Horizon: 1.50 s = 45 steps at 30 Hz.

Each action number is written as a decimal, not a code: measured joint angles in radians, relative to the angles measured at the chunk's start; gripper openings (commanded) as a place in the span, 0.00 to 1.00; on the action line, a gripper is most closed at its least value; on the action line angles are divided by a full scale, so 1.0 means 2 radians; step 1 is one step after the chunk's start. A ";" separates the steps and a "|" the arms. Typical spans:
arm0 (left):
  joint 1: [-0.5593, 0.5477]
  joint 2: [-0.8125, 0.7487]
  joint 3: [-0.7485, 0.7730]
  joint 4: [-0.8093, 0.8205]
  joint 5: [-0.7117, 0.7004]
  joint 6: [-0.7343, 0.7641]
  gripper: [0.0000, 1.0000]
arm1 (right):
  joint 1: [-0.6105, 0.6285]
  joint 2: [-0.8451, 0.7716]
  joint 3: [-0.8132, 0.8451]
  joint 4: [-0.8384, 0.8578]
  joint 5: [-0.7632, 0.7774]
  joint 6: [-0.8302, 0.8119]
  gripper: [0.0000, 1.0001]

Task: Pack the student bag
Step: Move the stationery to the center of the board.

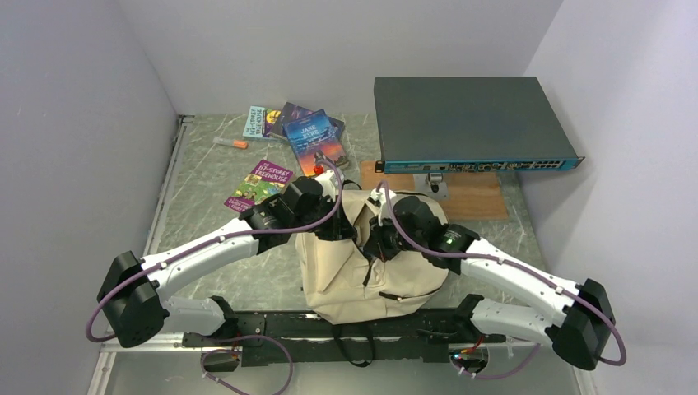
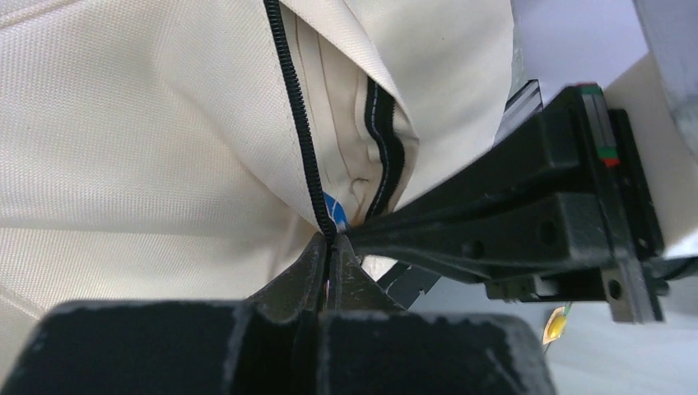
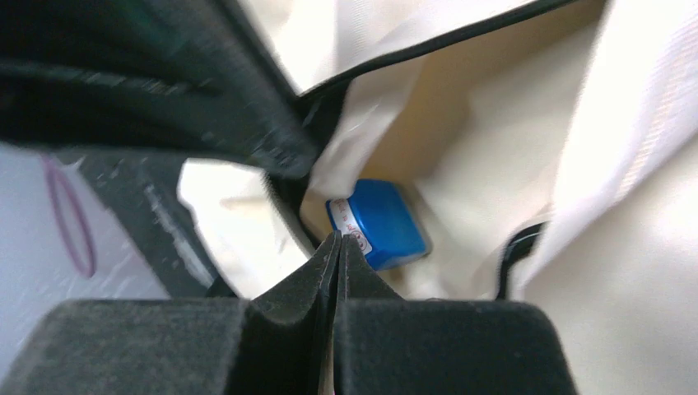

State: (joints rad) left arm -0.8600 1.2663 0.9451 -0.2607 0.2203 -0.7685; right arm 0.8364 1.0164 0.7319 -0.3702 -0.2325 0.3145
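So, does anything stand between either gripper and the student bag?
Nothing visible. The left gripper is shut on the student bag at its zipper edge; the right gripper is shut at the opening, grip unclear.

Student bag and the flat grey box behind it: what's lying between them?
A brown wooden board with a small metal bracket on it lies between the student bag and the grey box; the top view shows it.

I counted one bag, with one blue box inside it. Outside it I saw four books, one orange marker, one grey switch and one wooden board. Two arms were in view.
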 measured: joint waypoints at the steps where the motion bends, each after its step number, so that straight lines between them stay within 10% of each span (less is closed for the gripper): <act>1: 0.000 0.000 0.001 -0.002 0.000 0.000 0.00 | 0.001 0.006 0.000 0.004 0.014 0.001 0.00; 14: 0.000 0.000 0.005 -0.007 0.000 -0.001 0.00 | -0.001 -0.008 0.010 0.055 0.191 0.015 0.14; 26: -0.002 0.000 0.004 -0.006 0.000 -0.002 0.00 | -0.001 -0.077 0.009 -0.014 0.233 0.038 0.60; 30: -0.002 0.000 0.004 -0.006 0.000 -0.003 0.00 | -0.006 -0.061 -0.001 -0.016 0.243 0.037 0.56; 34: -0.003 0.000 0.003 -0.006 0.000 -0.006 0.00 | -0.007 -0.029 -0.007 -0.006 0.241 0.034 0.20; 37: -0.003 0.000 0.003 -0.009 -0.003 -0.006 0.15 | -0.007 -0.017 -0.009 0.005 0.229 0.031 0.00; 45: 0.040 -0.024 0.004 -0.064 -0.023 0.018 0.83 | -0.007 -0.074 -0.056 0.044 0.213 0.031 0.00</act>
State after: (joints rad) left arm -0.7807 1.2179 0.9531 -0.3897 0.1738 -0.7334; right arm 0.8223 0.8688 0.6193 -0.2821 0.1936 0.3771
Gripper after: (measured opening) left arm 0.695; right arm 0.018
